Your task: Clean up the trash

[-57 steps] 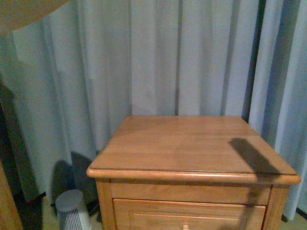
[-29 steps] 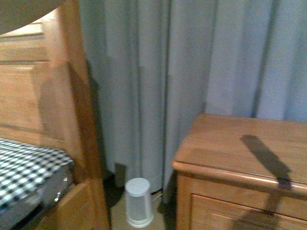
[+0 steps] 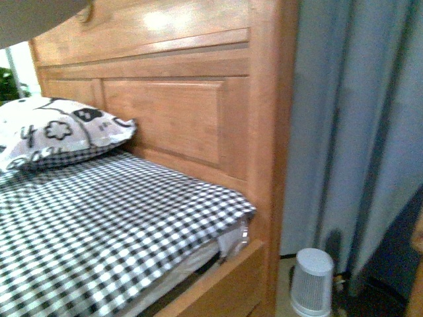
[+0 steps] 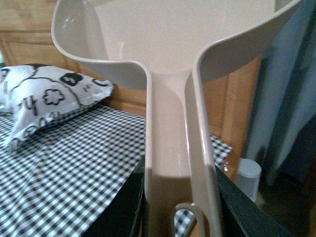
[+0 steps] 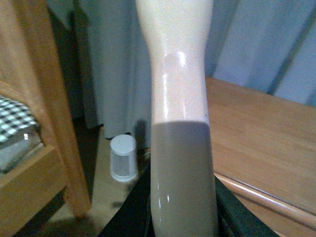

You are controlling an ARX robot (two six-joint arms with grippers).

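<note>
In the left wrist view my left gripper (image 4: 180,217) is shut on the handle of the beige-pink dustpan (image 4: 173,74), whose scoop rises wide above the jaws; a corner of it shows at the top left of the front view (image 3: 33,20). In the right wrist view my right gripper (image 5: 180,217) is shut on the brush handle (image 5: 177,123), pale beige above and grey below. The trash, a small white wad, is out of view in every frame. Neither gripper shows in the front view.
A bed with a checked sheet (image 3: 99,224), a patterned pillow (image 3: 59,135) and a wooden headboard (image 3: 172,112) fills the front view. Grey-blue curtains (image 3: 357,132) hang right of it. A small white ribbed bin (image 3: 312,281) stands on the floor. A wooden nightstand top (image 5: 261,133) shows in the right wrist view.
The front view has swung left: the nightstand has slid out to the right, and the bed, headboard and pillow have come into view. The white bin has moved rightward in the picture.
</note>
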